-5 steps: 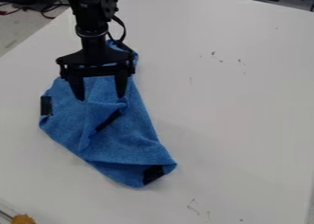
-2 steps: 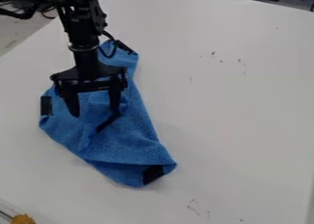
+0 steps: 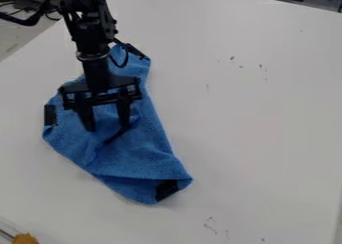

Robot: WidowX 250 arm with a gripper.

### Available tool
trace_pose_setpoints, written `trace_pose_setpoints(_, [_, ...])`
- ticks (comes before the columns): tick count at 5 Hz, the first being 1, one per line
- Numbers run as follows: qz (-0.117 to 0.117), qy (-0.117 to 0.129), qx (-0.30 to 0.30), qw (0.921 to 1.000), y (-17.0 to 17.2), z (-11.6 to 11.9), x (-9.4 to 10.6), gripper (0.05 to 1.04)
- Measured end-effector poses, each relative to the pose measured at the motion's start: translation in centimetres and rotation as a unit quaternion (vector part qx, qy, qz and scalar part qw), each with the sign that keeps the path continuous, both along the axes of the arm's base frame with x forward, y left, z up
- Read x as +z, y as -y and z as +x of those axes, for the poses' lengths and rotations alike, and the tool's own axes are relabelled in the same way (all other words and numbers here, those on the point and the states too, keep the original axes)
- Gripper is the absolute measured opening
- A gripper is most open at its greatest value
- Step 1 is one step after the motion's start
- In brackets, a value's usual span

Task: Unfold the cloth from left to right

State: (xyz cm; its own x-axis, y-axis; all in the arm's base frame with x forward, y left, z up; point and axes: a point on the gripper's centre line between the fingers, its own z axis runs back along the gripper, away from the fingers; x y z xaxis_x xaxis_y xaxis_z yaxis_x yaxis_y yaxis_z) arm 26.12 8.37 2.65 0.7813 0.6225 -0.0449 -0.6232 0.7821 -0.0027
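Cloth [image 3: 137, 160], one blue piece, lies crumpled on the one white table [image 3: 254, 113], left of centre in my camera view; I count four dark patches [image 3: 167, 189] on it. My single gripper [image 3: 107, 127] hangs over its middle, two fingers spread apart, pinching nothing; whether they touch the fabric, I cannot tell.

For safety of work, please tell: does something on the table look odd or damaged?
The blue cloth lies crumpled and folded, as expected before unfolding. Right of it, dark scuffs mark the white table, perhaps wear. Nothing looks spilled.
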Motion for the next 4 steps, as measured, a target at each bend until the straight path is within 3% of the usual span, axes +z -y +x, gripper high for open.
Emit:
trace_pose_setpoints(1, [-0.003, 0.000, 0.003, 1.0000, -0.4, -0.2, -0.4, 0.359])
trace_pose_setpoints(2, [-0.007, -0.011, -0.003, 0.9999, -0.5, -0.1, -0.8, 0.148])
trace_pose_setpoints(3, [0.009, -0.003, 0.003, 0.9999, -0.9, 0.4, 0.3, 0.058])
trace_pose_setpoints(4, [0.029, 0.040, 0.023, 0.9985, -0.4, 1.5, 3.6, 0.053])
